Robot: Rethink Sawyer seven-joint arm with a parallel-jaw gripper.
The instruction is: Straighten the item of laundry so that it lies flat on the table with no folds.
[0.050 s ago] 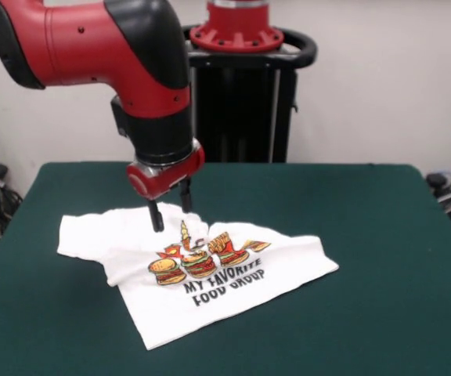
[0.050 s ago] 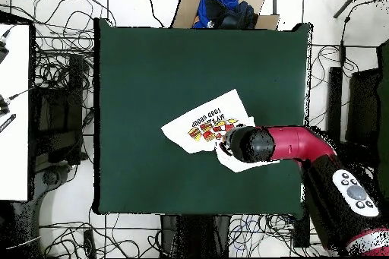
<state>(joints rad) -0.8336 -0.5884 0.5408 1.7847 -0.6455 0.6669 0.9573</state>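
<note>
Your gripper (image 1: 171, 210) hangs with its two fingers wide apart, holding nothing, tips just at the shirt's top edge. Pinch only the bunched cloth under it, then pull slowly away from the print. Below the gripper, the T-shirt (image 1: 210, 290) lies on the green table (image 1: 382, 258), top part wrinkled and folded.

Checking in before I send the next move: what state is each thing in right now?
T-shirt: print side up, wrinkled and folded near the collar, not flat.
Gripper: open, fingers down at the shirt's upper edge.
Table: shirt lies on it, mostly bare green top.
</note>
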